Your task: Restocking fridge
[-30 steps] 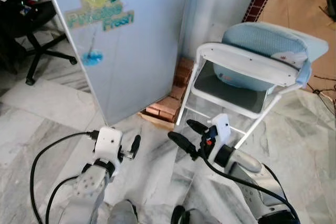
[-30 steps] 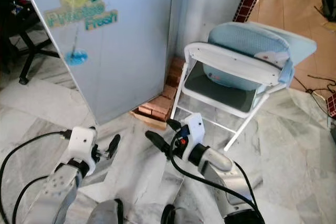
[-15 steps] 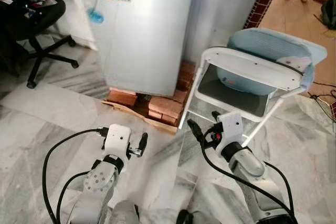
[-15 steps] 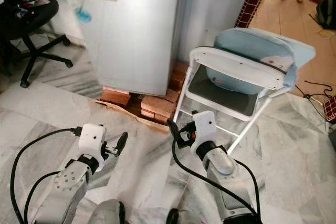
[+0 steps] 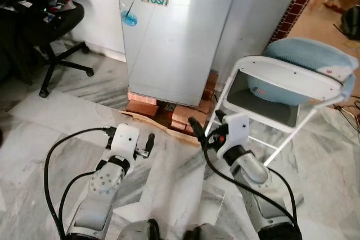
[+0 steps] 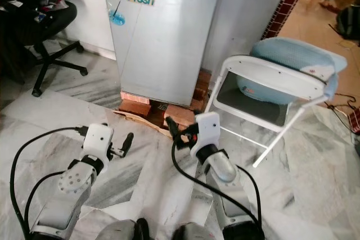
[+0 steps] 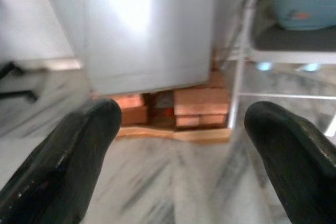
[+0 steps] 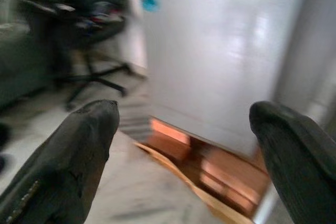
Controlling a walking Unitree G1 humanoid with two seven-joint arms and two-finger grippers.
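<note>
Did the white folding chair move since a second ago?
Cannot tell. The chair is next to the fridge and bricks, as before; the whole picture shifted, so the camera moved.

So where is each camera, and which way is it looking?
Left eye view: on the head, looking forward and down at the fridge, the bricks under it, and both silver arms.
Right eye view: beside it, same scene, with the white chair on the robot's right.
Left wrist view: on the left arm, looking along the open left gripper at the fridge's base.
Right wrist view: on the right arm, looking along the open right gripper at the fridge.
All four views share the fridge and bricks.
</note>
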